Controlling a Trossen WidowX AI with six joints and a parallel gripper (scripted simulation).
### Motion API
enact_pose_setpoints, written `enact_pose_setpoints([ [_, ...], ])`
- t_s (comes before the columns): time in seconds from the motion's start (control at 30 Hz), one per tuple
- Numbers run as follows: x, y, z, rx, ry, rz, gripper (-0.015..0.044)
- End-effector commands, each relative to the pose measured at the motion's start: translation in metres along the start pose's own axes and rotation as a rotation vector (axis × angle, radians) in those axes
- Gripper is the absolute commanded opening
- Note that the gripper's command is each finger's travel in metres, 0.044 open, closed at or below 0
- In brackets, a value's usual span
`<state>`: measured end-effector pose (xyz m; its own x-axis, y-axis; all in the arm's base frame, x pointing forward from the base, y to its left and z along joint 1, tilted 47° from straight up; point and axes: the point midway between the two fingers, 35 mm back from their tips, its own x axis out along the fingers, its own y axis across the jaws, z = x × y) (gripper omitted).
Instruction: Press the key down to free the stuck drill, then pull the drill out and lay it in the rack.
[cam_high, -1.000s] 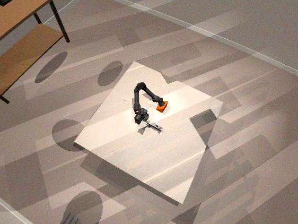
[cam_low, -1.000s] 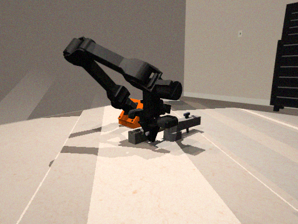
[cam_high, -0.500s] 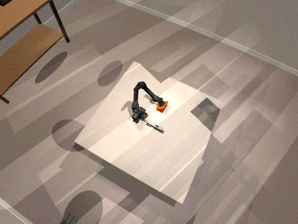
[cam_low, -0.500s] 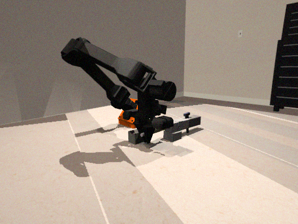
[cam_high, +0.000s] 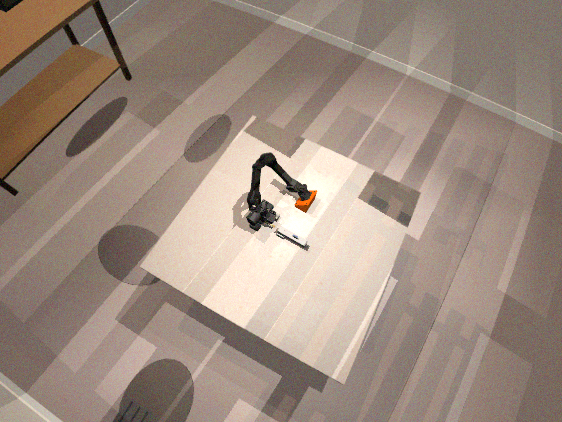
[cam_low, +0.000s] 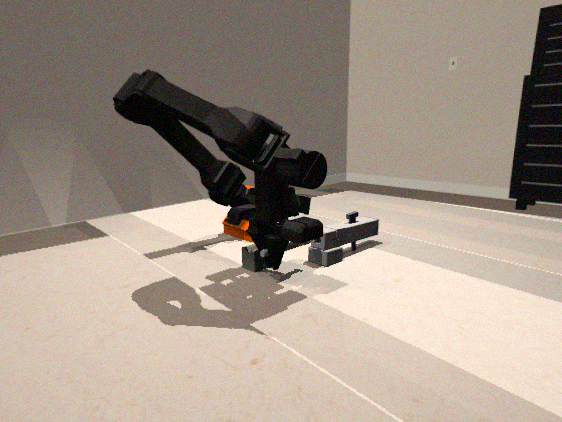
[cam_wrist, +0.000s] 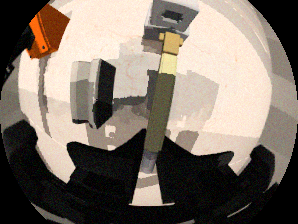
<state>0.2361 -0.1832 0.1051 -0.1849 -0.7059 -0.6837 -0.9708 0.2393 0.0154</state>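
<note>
My gripper (cam_high: 273, 226) (cam_low: 275, 265) (cam_wrist: 149, 132) is shut on the drill (cam_wrist: 162, 107), a thin rod with an olive body, a yellow band and a gold end. The fingers grip it near its grey end. The gold end lies at the lower edge of the grey holder block (cam_low: 350, 234) (cam_wrist: 186, 27); the holder's dark hole shows in the wrist view. The key (cam_high: 295, 236) (cam_low: 352, 216), a small dark knob, stands on top of the holder. The low grey block of the rack (cam_low: 251, 257) (cam_wrist: 81, 92) stands beside the gripper, left of the drill in the wrist view.
An orange block (cam_high: 306, 201) (cam_low: 237, 229) (cam_wrist: 50, 31) is at the arm's base, behind the rack in the exterior view. All stand on a pale table top (cam_high: 210, 225) (cam_low: 250, 360). A wooden shelf table (cam_high: 45, 95) and a black cabinet (cam_low: 542, 120) are farther off.
</note>
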Motion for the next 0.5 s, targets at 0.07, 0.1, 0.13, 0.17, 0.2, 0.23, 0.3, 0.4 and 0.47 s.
enact_pose_setpoints([
  [0.07, -0.0041, 0.0002, 0.0005, 0.006, 0.003, -0.005, 0.0],
  [0.1, -0.0044, 0.0003, 0.0006, 0.006, 0.003, -0.005, 0.0],
  [0.13, -0.0048, 0.0004, 0.0008, 0.006, 0.003, -0.005, 0.0],
  [0.17, -0.0052, 0.0005, 0.0009, 0.006, 0.003, -0.005, 0.0],
  [0.2, -0.0056, 0.0006, 0.001, 0.006, 0.003, -0.005, 0.0],
  [0.23, -0.0059, 0.0008, 0.0012, 0.006, 0.003, -0.005, 0.0],
  [0.3, -0.0067, 0.001, 0.0014, 0.006, 0.003, -0.005, 0.0],
  [0.4, -0.0078, 0.0013, 0.0018, 0.006, 0.003, -0.005, 0.0],
  [0.47, -0.0085, 0.0015, 0.0021, 0.006, 0.003, -0.005, 0.0],
])
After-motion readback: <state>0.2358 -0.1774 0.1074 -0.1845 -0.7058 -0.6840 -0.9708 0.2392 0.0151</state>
